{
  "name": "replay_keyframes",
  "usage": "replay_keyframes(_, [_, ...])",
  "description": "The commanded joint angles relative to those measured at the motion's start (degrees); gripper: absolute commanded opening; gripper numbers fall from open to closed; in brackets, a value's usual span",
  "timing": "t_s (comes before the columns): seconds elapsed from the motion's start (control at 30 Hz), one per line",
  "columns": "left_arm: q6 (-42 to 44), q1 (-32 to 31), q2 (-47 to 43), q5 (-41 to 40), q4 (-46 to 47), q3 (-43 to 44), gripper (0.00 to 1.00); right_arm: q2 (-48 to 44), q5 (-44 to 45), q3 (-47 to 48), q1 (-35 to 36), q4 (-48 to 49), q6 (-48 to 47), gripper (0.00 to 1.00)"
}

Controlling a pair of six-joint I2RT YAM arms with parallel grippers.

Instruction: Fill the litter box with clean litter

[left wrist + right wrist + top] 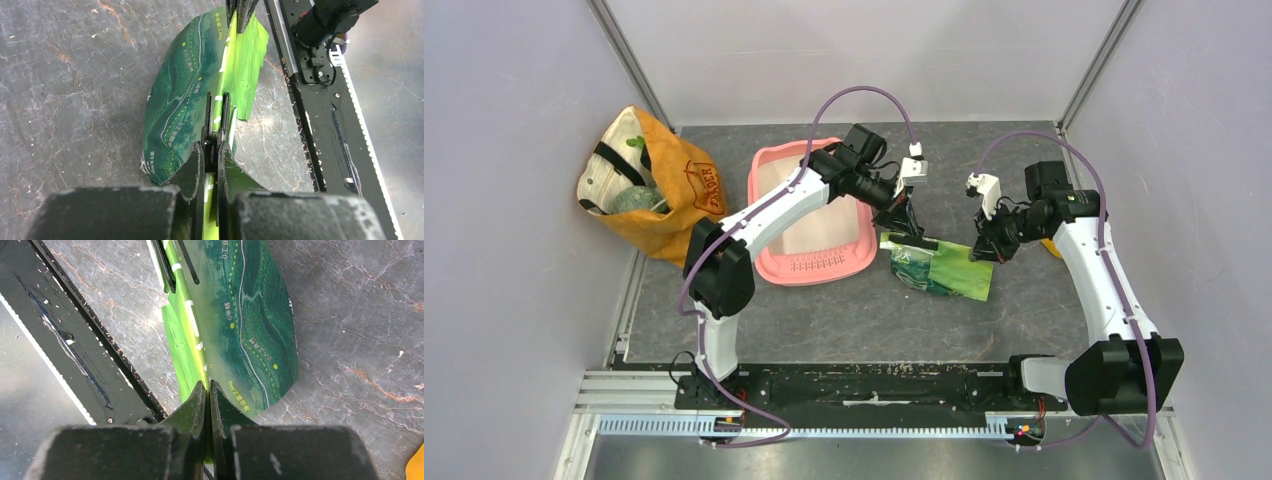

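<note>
So the left gripper (216, 107) was pinched narrow on a black two-pronged tool straddling the lime-green edge strip of the green foil bag (185, 100). The right gripper (207, 385) was clamped the same way on that strip, at the other end. It had the bag and nothing else.

The whole thing turned on where the litter box (816, 268) sat. It was off to the left gripper's left, with the bag just beside its right rim. The bag's long axis ran straight away from the box. The left gripper was at the end by the box and the right gripper had the far end. The box's own long axis ran crosswise to the bag, with the slotted lip at the end nearer the arm bases. The left arm was clearly the closer one, its forearm passing right over the box.

The count was two grippers, one black tool, one foil bag, one pink box and one orange-tan fabric bag (659, 190) on the box's far left side. No loose litter showed anywhere, and the inside of the box looked pale and bare. Presumably the litter was in the foil bag, which would have to swing left over the box.
</note>
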Motion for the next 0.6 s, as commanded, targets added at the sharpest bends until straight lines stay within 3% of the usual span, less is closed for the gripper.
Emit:
replay_keyframes(0.0, [-0.9, -0.2, -3.0, -2.0, 1.6, 1.5, 0.02, 0.2, 0.4, -0.3, 0.1, 2.6, 1.4, 0.00])
replay_keyframes(0.37, [-5.0, 0.8, -14.4, -10.4, 10.3, -0.8, 0.02, 0.3, 1.8, -0.6, 0.1, 5.8, 6.3, 0.00])
replay_keyframes(0.57, [-0.1, -2.3, -26.9, -13.5, 6.9, -17.9, 0.02, 1.9, 5.3, 2.2, 0.1, 9.5, 14.6, 0.00])
